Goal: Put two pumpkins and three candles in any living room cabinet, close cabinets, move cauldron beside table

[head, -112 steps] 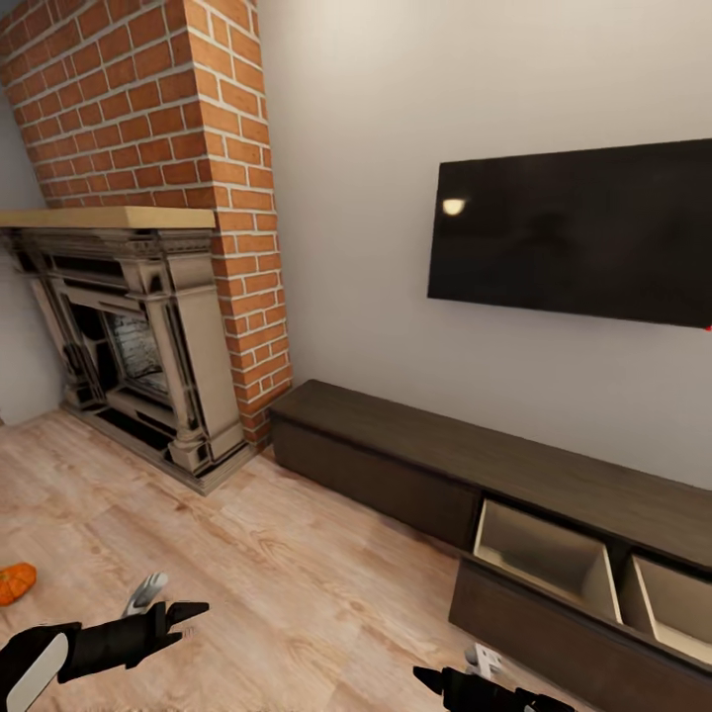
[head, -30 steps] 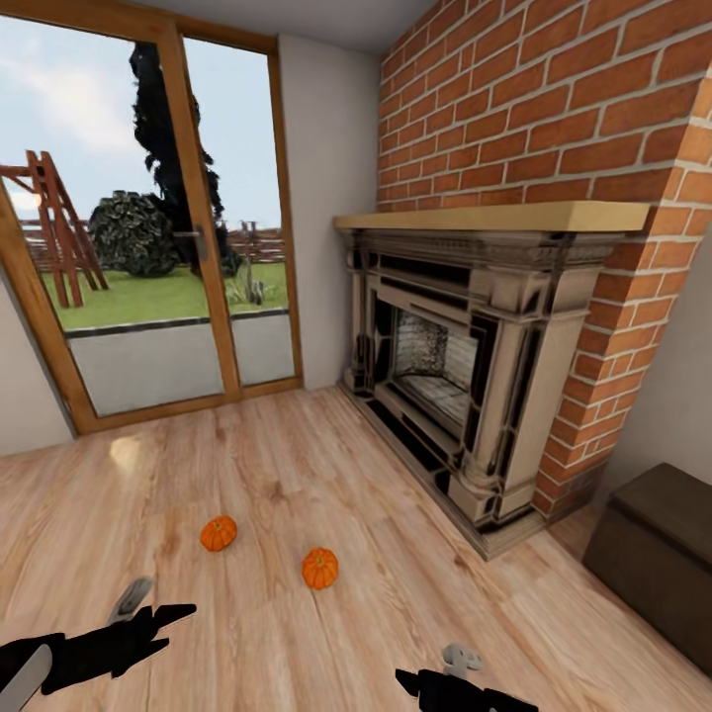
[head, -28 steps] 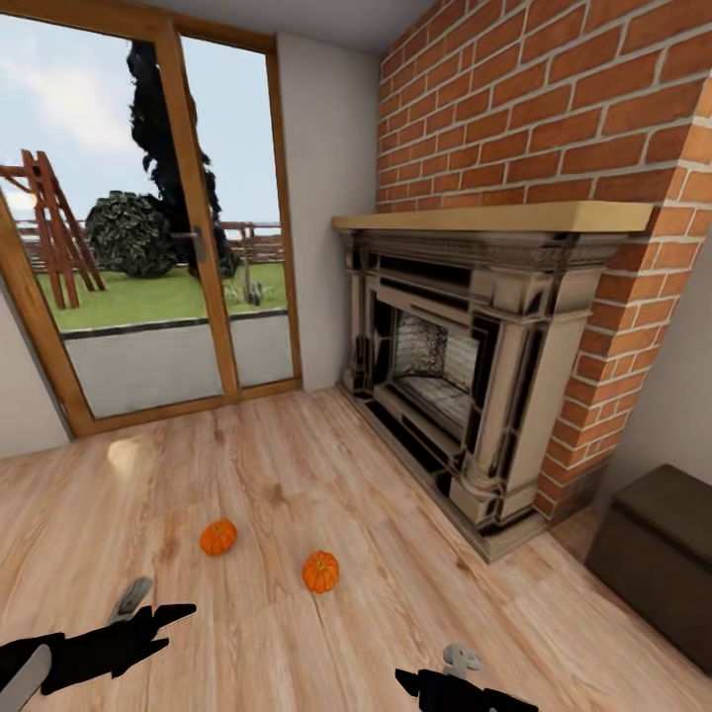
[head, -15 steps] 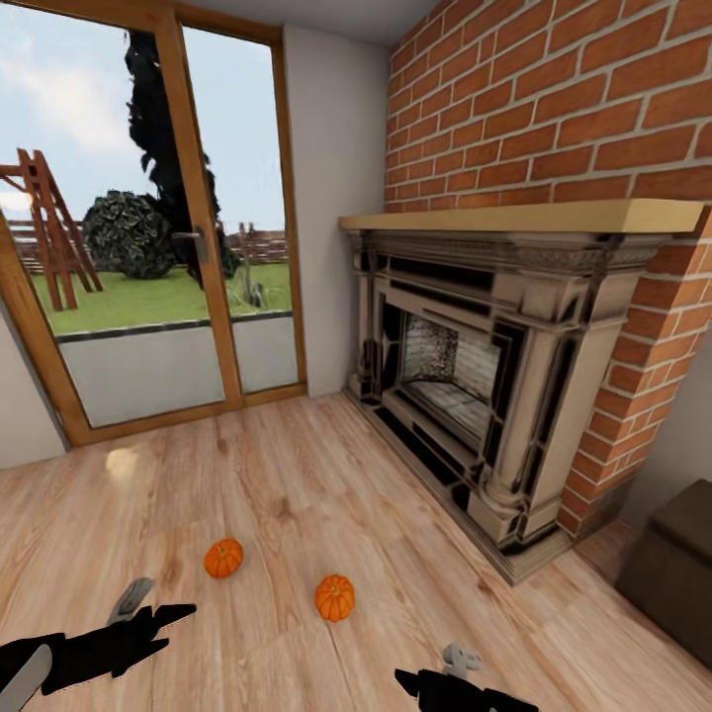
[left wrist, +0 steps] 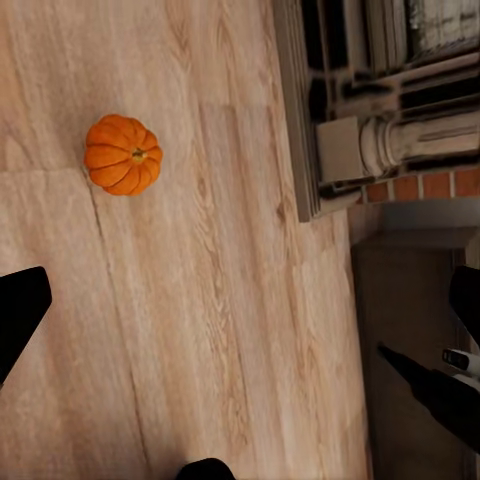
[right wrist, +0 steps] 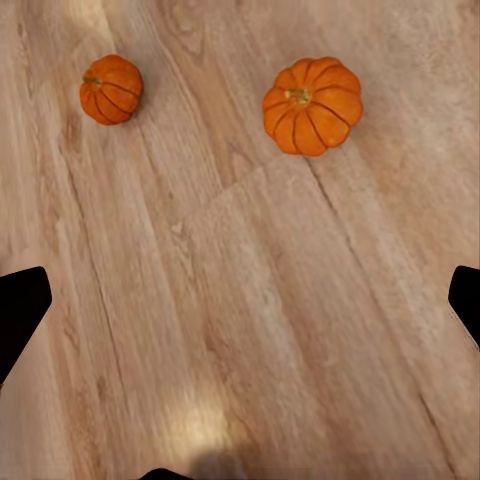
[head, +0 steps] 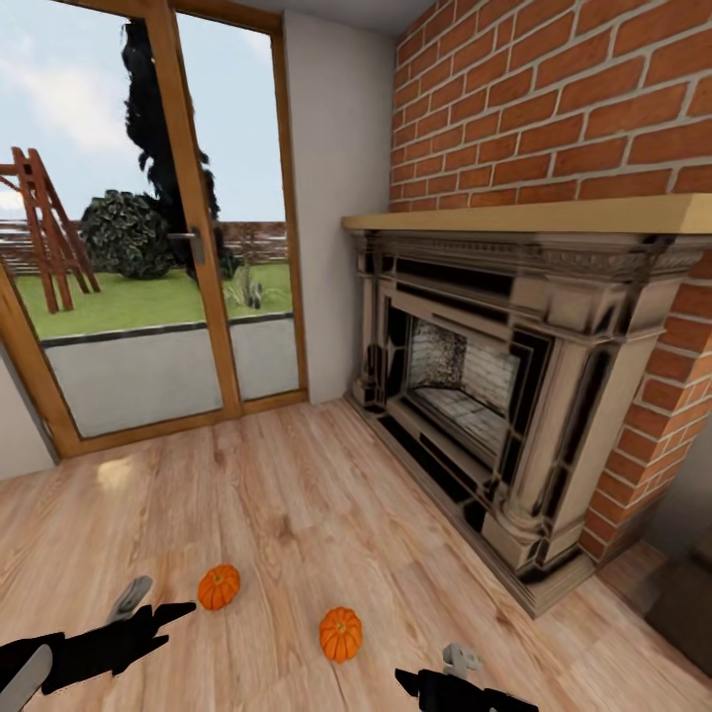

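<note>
The robot has turned from the cabinet and rolled closer to two pumpkins (head: 340,634) (head: 219,586) on the floor by the fireplace (head: 494,396). Left gripper (head: 163,618) and right gripper (head: 420,682) hang released, holding nothing. Grabbing comes next.

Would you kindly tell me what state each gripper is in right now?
Left gripper: open, holding nothing.
Right gripper: open, holding nothing.

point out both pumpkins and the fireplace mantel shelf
left pumpkin (head: 219,586), head view, on its ribbed orange side
right pumpkin (head: 340,634), head view, middle of its body just below the stem
mantel shelf (head: 514,215), head view, on its light wooden front edge
</note>
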Motion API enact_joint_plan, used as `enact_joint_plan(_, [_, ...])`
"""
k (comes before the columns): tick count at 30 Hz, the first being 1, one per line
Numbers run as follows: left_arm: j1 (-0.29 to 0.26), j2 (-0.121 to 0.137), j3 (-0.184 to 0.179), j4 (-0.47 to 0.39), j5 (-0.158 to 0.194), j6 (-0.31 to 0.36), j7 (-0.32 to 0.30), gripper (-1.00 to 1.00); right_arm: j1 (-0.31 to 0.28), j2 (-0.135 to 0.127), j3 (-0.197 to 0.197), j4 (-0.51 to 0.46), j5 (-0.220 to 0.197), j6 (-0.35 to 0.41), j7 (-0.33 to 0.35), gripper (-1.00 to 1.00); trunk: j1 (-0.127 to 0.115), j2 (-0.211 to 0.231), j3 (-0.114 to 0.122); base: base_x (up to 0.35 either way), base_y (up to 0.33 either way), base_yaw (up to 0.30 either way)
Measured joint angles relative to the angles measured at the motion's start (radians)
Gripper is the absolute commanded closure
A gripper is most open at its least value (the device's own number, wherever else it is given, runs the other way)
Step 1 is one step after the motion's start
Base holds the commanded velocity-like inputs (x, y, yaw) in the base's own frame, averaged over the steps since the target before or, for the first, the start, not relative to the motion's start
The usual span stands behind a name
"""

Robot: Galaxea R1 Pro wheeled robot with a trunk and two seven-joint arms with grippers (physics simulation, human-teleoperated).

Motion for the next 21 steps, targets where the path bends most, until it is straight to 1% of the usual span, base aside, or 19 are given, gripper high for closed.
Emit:
enact_joint_plan(7, [0.0,0.0,0.0,0.0,0.0,0.0,0.0,-1.0,0.0,0.0,0.0,0.0,0.0,0.0,0.003,-1.0,0.0,0.0,0.0,0.336,0.017,0.0])
enact_joint_plan(15, [0.0,0.001,0.001,0.0,0.0,0.0,0.0,-1.0,0.0,0.0,0.0,0.0,0.0,0.0,-0.001,-1.0,0.0,0.0,0.0,0.328,0.099,0.0])
enact_joint_plan(18, [0.0,0.001,0.001,0.0,0.0,0.0,0.0,-1.0,0.0,0.0,0.0,0.0,0.0,0.0,-0.001,-1.0,0.0,0.0,0.0,0.218,0.111,0.0])
enact_joint_plan(21, [0.0,0.002,0.001,0.0,0.0,0.0,-0.001,-1.0,0.0,0.0,0.0,0.0,0.0,0.0,-0.003,-1.0,0.0,0.0,0.0,0.071,0.126,0.0])
